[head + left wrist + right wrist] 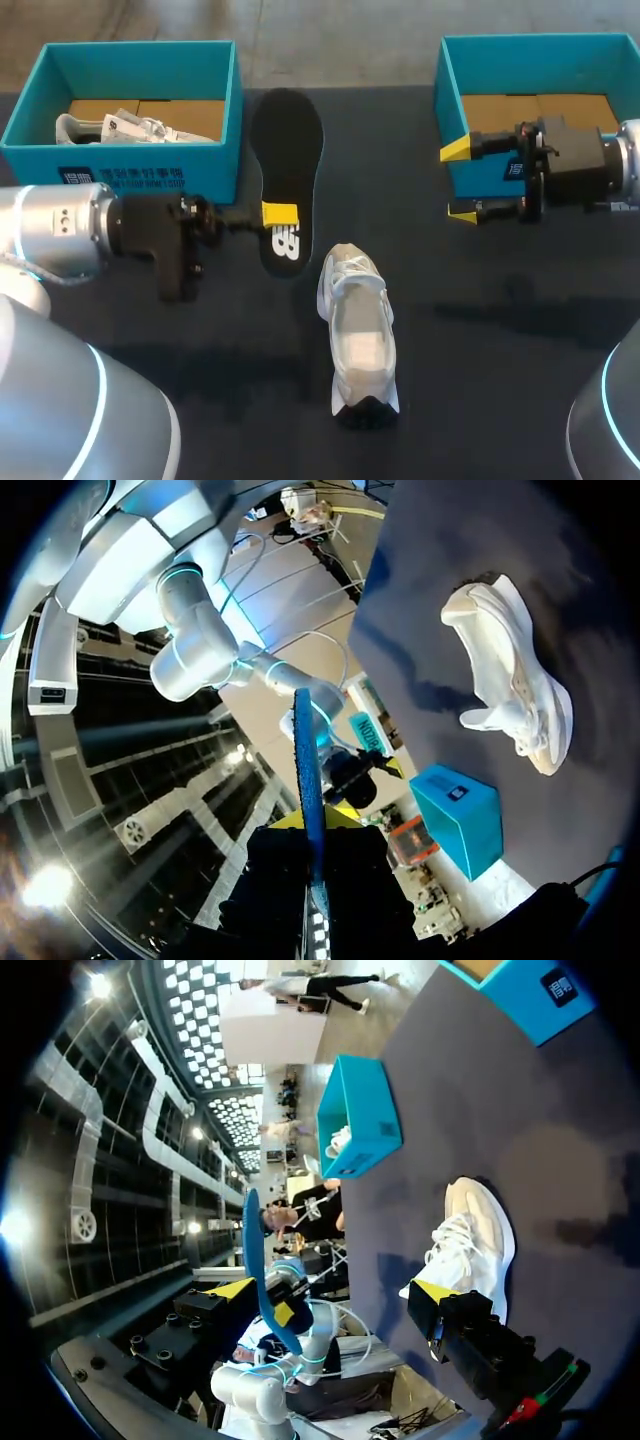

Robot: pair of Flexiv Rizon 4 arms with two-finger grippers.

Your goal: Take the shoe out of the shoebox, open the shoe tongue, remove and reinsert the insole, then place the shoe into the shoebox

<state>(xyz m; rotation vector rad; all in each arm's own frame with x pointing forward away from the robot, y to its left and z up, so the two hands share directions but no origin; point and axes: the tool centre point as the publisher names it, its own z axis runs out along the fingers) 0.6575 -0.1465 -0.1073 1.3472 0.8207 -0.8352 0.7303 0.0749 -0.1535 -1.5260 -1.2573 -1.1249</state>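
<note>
A white shoe [358, 335] lies on its sole on the dark table, toe toward the boxes; it also shows in the wrist views [512, 682] [470, 1245]. My left gripper [280, 213] is shut on the black insole [288, 165], holding it near the heel end above the table, left of the shoe. From the left wrist the insole [308, 780] is edge-on between the fingers of that gripper [310, 825]. My right gripper [460, 181] stands open and holds nothing, in front of the right shoebox [540, 50]. From the right wrist its own gripper [335, 1295] faces the insole [252, 1260].
The left teal shoebox [130, 160] holds another pale shoe [120, 127] and shows past the shoe [360, 1120]. The right teal box shows a bare cardboard floor [545, 110]. Open dark tabletop [500, 330] lies right of the shoe.
</note>
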